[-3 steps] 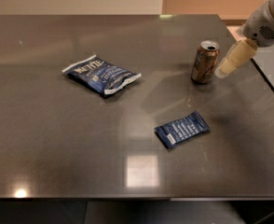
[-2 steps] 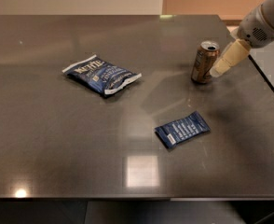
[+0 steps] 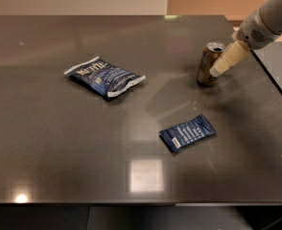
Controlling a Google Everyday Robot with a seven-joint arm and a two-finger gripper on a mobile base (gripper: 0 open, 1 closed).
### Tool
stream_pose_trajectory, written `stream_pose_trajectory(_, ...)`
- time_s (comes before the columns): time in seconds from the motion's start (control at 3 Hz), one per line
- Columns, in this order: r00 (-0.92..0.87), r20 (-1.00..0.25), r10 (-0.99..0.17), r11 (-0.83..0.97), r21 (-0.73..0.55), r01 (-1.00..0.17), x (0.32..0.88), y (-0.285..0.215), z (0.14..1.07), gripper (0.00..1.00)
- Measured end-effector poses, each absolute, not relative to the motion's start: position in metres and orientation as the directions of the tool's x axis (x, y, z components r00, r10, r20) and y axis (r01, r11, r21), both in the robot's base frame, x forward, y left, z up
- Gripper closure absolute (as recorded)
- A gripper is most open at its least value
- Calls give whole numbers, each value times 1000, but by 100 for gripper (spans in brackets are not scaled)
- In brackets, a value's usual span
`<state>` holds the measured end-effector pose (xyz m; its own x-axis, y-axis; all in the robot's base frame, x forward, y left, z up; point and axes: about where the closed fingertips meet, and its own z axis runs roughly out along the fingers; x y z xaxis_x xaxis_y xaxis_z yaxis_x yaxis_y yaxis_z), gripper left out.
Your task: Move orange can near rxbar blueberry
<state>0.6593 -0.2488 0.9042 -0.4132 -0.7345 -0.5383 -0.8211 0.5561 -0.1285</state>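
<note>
The orange can (image 3: 208, 64) stands upright on the dark table at the right, bronze sides and silver top. The rxbar blueberry (image 3: 187, 132) lies flat in front of it, nearer the camera, a small dark-blue wrapper with white lettering. My gripper (image 3: 218, 70) comes in from the upper right on a grey-white arm. Its cream finger (image 3: 229, 59) slants down to the can's right side, at or very close to it.
A puffy blue-and-white chip bag (image 3: 104, 76) lies at the middle left of the table. The table's right edge (image 3: 275, 85) runs just right of the can and beneath the arm. The front edge (image 3: 141, 202) is near the bottom.
My gripper has moved slightly left and closer to the can's right side. The can, the bar and the chip bag have not moved.
</note>
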Motion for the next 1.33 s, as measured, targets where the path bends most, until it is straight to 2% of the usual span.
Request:
stream_pose_trajectory(0.67, -398, -572, -717, 542, -99, -835, 672, -233, 900, 42)
stream_pose_trajectory(1.33, -370, -589, -718, 500, -66, -864, 648, -220, 910, 88)
